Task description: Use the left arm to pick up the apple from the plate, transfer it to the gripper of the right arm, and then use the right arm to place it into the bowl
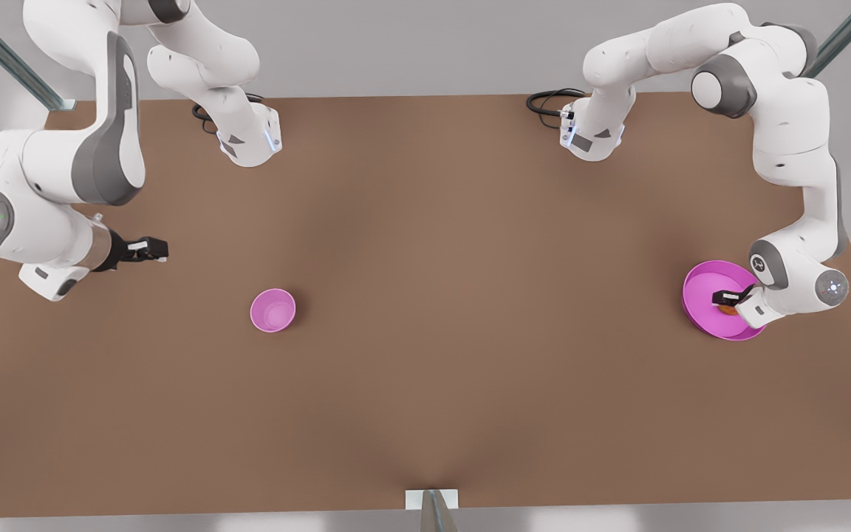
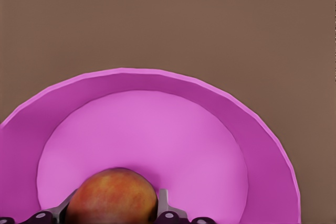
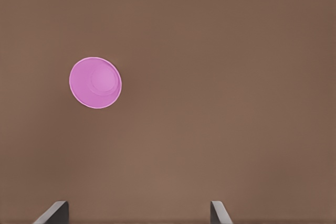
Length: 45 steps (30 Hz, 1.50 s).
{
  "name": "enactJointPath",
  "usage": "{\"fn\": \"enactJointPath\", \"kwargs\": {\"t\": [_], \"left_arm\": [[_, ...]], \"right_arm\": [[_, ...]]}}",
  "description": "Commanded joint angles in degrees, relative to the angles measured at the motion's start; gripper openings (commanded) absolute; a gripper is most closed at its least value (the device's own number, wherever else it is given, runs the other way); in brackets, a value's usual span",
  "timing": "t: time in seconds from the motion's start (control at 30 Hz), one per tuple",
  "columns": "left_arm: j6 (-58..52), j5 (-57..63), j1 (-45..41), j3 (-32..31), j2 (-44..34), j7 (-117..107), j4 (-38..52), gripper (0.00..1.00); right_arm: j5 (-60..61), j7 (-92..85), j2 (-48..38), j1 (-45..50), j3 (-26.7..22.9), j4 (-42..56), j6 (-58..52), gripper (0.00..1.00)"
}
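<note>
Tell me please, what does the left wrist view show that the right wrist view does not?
The left wrist view alone shows the apple between the left gripper fingers, over the magenta plate. The right wrist view alone shows the small bowl, standing apart on the table, and the right gripper with its fingers wide apart and nothing between them. Both views share the brown table as background.
</note>
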Motion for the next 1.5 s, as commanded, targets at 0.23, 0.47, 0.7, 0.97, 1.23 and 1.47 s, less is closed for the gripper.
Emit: {"fn": "enactJointPath", "kwargs": {"t": [0.23, 0.47, 0.7, 0.97, 1.23, 1.47], "left_arm": [[-1.7, 0.0, -0.1, 0.0, -0.7, 1.4, 0.2, 0.72], [-21.2, -9.6, -15.1, -0.1, -14.9, -19.0, 0.8, 0.7], [-29.9, -40.8, -20.5, -25.2, 3.6, -38.7, 23.2, 0.7], [-15.2, -57.8, -27.3, -40.3, 21.8, -48.6, 42.0, 0.72], [-17.3, -60.2, -27.1, -40.3, 24.2, -40.4, 42.0, 0.72], [-14.3, -60.2, -26.9, -40.1, 26.1, -40.0, 45.8, 0.72]], "right_arm": [[0.1, 0.1, 0.8, 0.0, 0.0, 0.2, 0.7, 1.0], [-0.1, 0.0, 2.2, 0.6, 0.2, 1.1, 2.4, 1.0], [17.2, -1.7, 19.0, 2.5, 4.2, 11.8, 10.5, 1.0], [40.5, -28.9, 29.4, 0.8, 6.9, 11.5, 18.6, 1.0], [50.9, -80.9, 38.5, -2.8, 25.4, 13.2, 41.9, 1.0], [54.9, -96.7, 38.9, -8.2, 31.8, 10.2, 42.3, 1.0]]}}
